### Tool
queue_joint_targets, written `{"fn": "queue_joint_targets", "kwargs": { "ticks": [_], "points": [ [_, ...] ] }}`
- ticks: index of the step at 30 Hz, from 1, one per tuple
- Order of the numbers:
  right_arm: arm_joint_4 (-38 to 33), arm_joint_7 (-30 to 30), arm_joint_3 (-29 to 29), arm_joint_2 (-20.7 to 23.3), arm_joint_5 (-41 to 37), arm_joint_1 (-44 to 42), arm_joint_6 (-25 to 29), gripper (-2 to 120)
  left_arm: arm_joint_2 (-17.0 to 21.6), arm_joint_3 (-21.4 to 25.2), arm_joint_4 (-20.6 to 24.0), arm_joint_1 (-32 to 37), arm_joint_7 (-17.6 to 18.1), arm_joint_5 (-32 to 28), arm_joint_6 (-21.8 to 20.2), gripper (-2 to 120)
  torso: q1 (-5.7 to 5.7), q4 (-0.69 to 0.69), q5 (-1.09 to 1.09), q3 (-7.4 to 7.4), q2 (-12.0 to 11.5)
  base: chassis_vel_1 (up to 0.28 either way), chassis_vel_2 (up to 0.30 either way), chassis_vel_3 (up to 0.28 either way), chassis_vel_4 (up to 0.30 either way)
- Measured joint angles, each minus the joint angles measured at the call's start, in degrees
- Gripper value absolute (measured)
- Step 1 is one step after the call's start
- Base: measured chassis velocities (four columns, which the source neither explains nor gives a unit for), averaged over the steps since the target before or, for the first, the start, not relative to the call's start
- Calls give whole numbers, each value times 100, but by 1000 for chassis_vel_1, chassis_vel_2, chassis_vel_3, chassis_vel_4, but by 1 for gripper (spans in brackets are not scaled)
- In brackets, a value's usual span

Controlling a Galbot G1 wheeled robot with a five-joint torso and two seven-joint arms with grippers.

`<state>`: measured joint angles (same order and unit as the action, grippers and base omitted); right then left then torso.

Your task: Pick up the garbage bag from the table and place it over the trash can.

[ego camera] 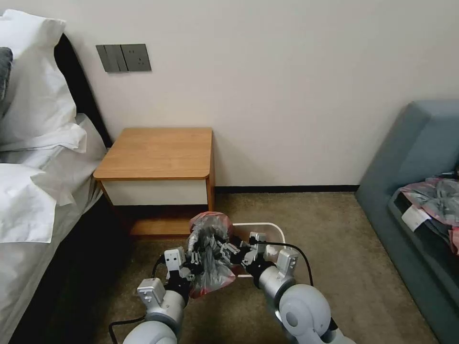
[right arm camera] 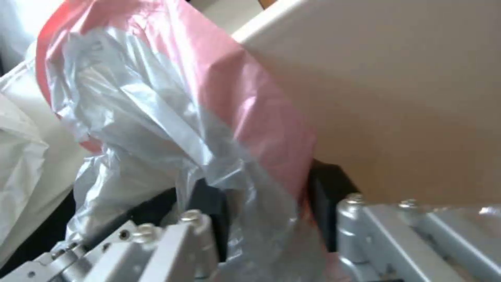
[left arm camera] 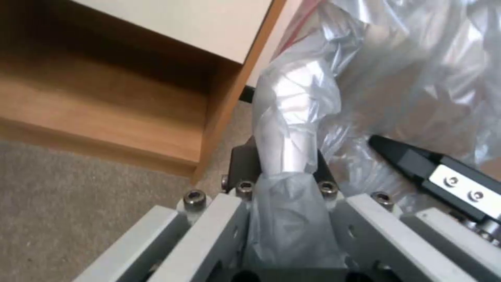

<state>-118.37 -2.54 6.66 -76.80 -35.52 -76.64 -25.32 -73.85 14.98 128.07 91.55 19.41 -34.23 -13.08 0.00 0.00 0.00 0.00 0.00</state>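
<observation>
The left gripper [ego camera: 195, 260] is clenched and the right gripper [ego camera: 233, 252] is closing on the wrinkly translucent grey garbage bag with pinkish-red rim [ego camera: 210, 253], beside the cream-white plastic trash can [ego camera: 267, 229].

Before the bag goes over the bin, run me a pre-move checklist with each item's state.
1. Left tool has the garbage bag: ok; plastic is bunched between its fingers in the left wrist view.
2. Right tool has the bag: not yet; grey and pink plastic runs between its still closing fingers.
3. Bag off the table: ok; it hangs in front of and below the tabletop.
4. Trash can close by: ok; its rim shows just behind and right of the bag.
5. Bag mouth spread open: not ok; the bag is crumpled into one bundle between the tools.
6. Bag rim over the can rim: not ok; the visible rim is bare.
</observation>
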Motion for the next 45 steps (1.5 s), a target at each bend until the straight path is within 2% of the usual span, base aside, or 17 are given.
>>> {"fn": "queue_joint_targets", "kwargs": {
  "ticks": [1, 4, 5, 7, 10, 23, 30, 36, 38, 41, 42, 45],
  "points": [
    [0, 0, 0, 0, 0, 0, 0, 30, 0, 0, 0, 0, 0, 0, 0, 3, 0, 0, 0, 0, 0, 0, 0, 0, 0],
    [4, 35, 5, 30, 85, 25, 64, 17, -16, 103, -36, -49, 36, -54, -27, 3, 0, 0, 0, 0, 0, 0, 0, 0, 0],
    [4, 35, 5, 30, 85, 25, 64, 17, -16, 103, -36, -49, 36, -54, -27, 3, 0, 0, 0, 0, 0, 0, 0, 0, 0],
    [-74, 35, 39, 98, 115, 35, 74, 7, -21, 164, -124, -87, 67, -55, -28, 3, 0, 0, 0, 0, 0, 0, 0, 0, 0],
    [-211, 30, 87, 192, 117, 32, 72, 0, -25, 214, -209, -120, 89, -53, -28, 3, 0, 0, 0, 0, 0, 0, 0, 0, 0],
    [-784, -88, 494, 722, -18, 48, -165, 0, -9, 369, -431, -172, 116, 23, -5, 3, 0, 0, 0, 0, 0, 0, 0, 0, 0],
    [-835, -86, 806, 867, -92, 139, -273, 0, 1, 381, -426, -176, 91, 39, 17, 3, 0, 0, 1, 0, 0, 0, 0, 0, 0],
    [-834, -79, 824, 944, -56, 225, -372, -2, -7, 381, -380, -150, 73, 61, 33, 3, 0, 0, 1, 0, 0, 0, 0, 0, 0],
    [-853, -72, 818, 955, -13, 206, -379, 1, -9, 382, -376, -148, 76, 63, 34, 3, 0, 0, 1, 0, 0, 0, 0, 0, 0],
    [-1014, 76, 837, 1027, 346, 13, -381, 15, -14, 405, -372, -151, 92, 68, 37, 3, 0, 1, 2, 0, 0, 0, 0, 0, 0],
    [-1014, 76, 837, 1027, 346, 13, -381, 15, -14, 405, -372, -151, 92, 68, 37, 3, 0, 1, 2, 0, 0, 0, 0, 0, 0],
    [-1221, 349, 972, 1139, 634, -277, -329, 31, -39, 467, -373, -211, 106, 43, 37, 3, 0, -1, 1, 0, 0, 0, 0, 0, 0]
  ]
}}
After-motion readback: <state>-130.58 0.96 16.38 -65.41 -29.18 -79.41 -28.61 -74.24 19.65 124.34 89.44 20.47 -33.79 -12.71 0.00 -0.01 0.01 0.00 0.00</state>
